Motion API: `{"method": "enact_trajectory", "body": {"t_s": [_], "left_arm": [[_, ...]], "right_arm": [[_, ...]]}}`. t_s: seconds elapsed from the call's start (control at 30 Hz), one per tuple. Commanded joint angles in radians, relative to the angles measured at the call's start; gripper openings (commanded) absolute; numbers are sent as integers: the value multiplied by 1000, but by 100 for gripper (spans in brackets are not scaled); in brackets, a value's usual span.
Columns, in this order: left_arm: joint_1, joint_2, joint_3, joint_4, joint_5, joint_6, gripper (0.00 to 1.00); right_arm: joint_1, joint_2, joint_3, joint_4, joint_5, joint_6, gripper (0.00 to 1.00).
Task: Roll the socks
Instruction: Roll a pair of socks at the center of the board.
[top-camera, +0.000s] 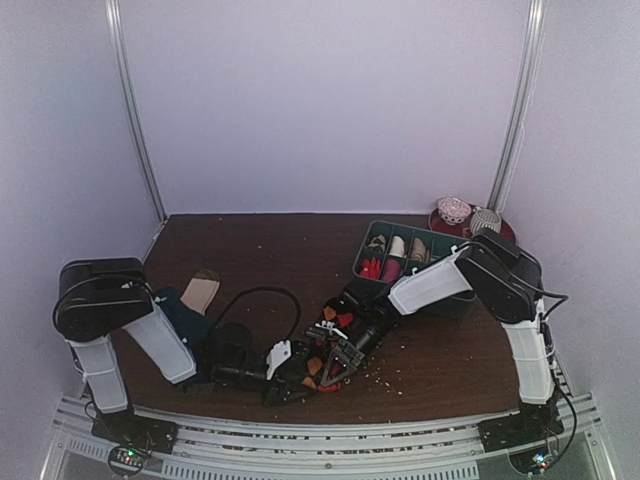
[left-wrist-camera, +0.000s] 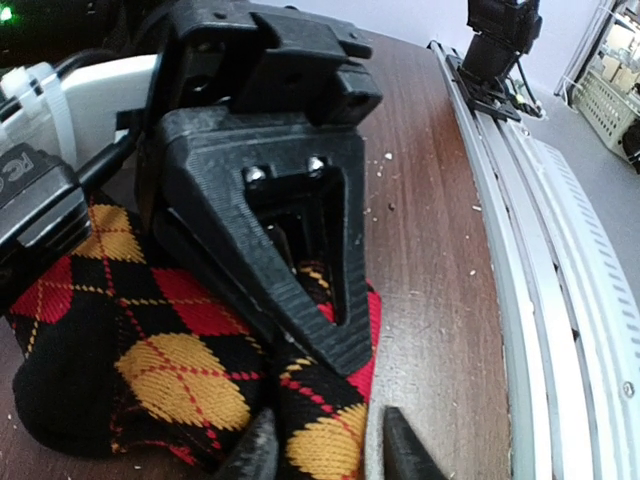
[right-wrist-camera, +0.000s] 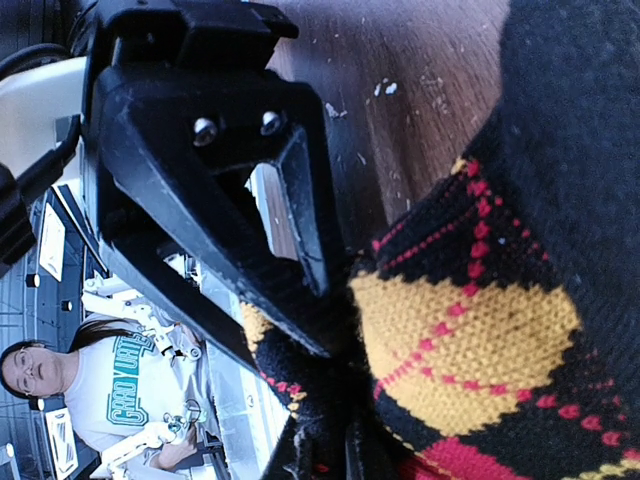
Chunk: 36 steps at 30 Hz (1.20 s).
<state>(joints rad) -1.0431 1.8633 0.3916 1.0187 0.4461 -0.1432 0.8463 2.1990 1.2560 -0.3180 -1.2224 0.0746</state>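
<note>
**Argyle sock bunched at lower centre, both grippers on it**

argyle sock (left-wrist-camera: 170, 380) (black with red, orange and yellow diamonds) lies crumpled on the table (left-wrist-camera: 430, 200), lower centre of the top view, near the front edge; a strip of plain red fabric (left-wrist-camera: 372, 350) shows at the bundle's right edge in the left wrist view, under the argyle; can't tell how much of it there is

right gripper (right-wrist-camera: 325, 455): tips drawn almost together at the bottom of its own view, pinching dark argyle fabric; in the left wrist view its black triangular finger comes down from the upper left of the frame and digs into the middle of the sock

left gripper (left-wrist-camera: 325, 450): fingers apart, one on each side of a fold of the argyle sock at the bottom of its frame; left finger touches the fabric, a sliver of table shows by the right one; can't tell whether it is pinching

further out, top view: dark sock with a beige end (top-camera: 197, 298) lies flat at left, well apart from the bundle; green bin (top-camera: 447, 302) right of centre holds rolled socks in compartments; red plate (top-camera: 502, 229) at upper right carries two pale round bundles (top-camera: 453, 209); pale specks are scattered over the wood; aluminium rail (left-wrist-camera: 540, 300) runs along the table's front edge
</note>
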Motion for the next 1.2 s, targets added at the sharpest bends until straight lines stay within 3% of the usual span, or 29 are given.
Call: {"method": "enact_trajectory", "body": {"t_s": [0.0, 0.13, 0.27, 0.43, 0.53, 0.67, 0.77, 0.9, 1.17], "left_arm": [[-5, 14, 15, 17, 19, -36, 25], [-5, 16, 29, -49, 27, -59, 0], [24, 34, 50, -156, 59, -139, 0], [84, 32, 42, -286, 148, -312, 0], [120, 26, 37, -367, 197, -427, 0], [138, 52, 97, -522, 237, -481, 0], [138, 68, 125, -567, 262, -509, 0], [146, 91, 126, -560, 299, -552, 0], [159, 115, 117, -578, 324, -562, 0]], "right_arm": [[9, 101, -73, -98, 124, 5, 6], [10, 88, -74, -87, 129, 8, 6], [10, 23, -75, -65, 170, 4, 8], [8, -223, -157, 124, 315, 37, 14], [13, -437, -275, 293, 470, 51, 40], [35, -683, -463, 551, 635, -1, 45], [137, -808, -583, 662, 796, -167, 52], [251, -813, -638, 701, 952, -313, 56], [372, -608, -565, 690, 1154, -474, 55]]}}
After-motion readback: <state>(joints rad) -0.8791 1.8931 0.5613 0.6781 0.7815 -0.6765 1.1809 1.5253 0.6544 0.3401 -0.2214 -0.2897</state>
